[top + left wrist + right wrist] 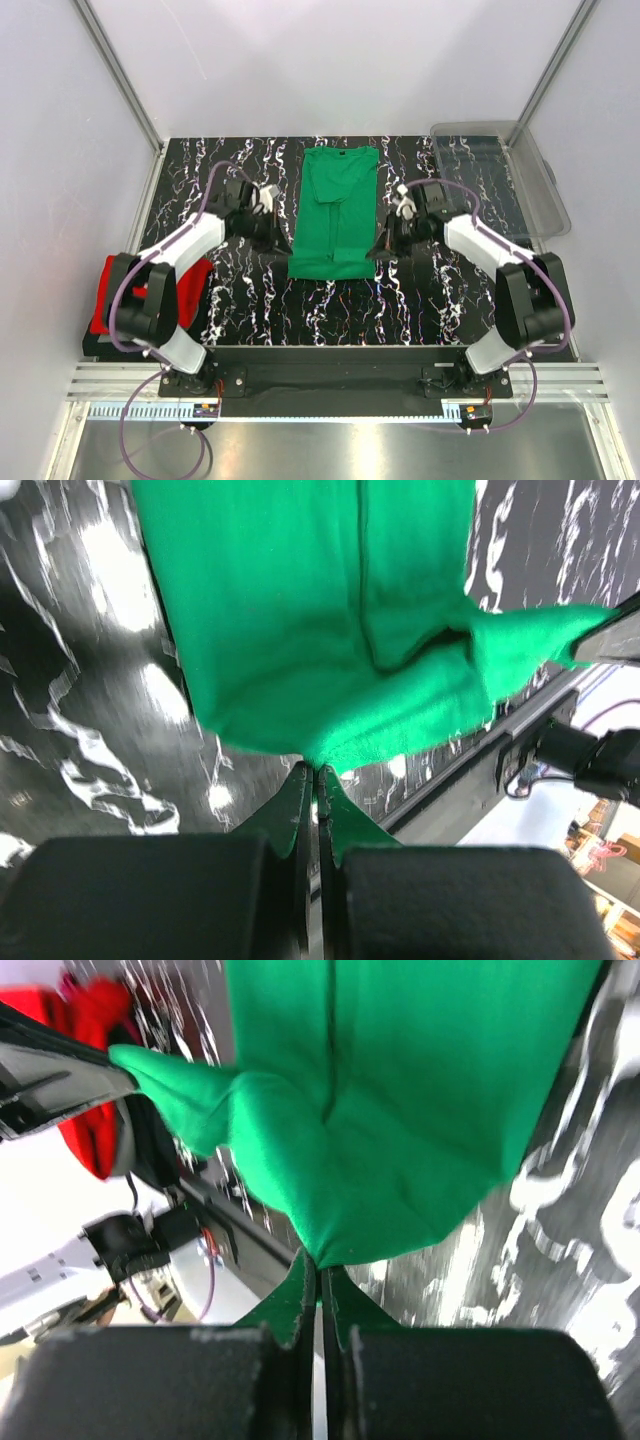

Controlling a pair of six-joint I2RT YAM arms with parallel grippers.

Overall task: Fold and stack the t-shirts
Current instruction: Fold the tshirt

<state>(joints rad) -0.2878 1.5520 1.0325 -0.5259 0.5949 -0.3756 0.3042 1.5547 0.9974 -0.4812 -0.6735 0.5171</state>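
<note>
1. Green t-shirt (335, 213): lies lengthwise at the middle of the counter (250, 310), collar toward the far edge and hem toward the near edge. Its sides are folded inward, so the cloth forms a long, narrow strip.
2. Left claw (318, 775): fingers pressed together, clamped on the near left corner of the green t-shirt. In the left wrist view the cloth draws up into a small peak where the tips pinch it.
3. Right claw (320, 1265): fingers likewise together, clamped on the near right corner of the same hem. In the right wrist view the cloth gathers to a point at the tips.
4. Between the two claws the hem runs roughly parallel to the near edge. Each wrist view shows the opposite corner pulled into a cone by the other claw.
5. Red t-shirt (105, 300): sits by the near left corner of the counter, well apart from the green one and partly hidden behind the left arm (170, 270). Whether it is folded cannot be told here.
6. Clear plastic bin (500, 175): stands at the far right corner of the counter, set at a slant to the edges, apart from the green t-shirt.
</note>
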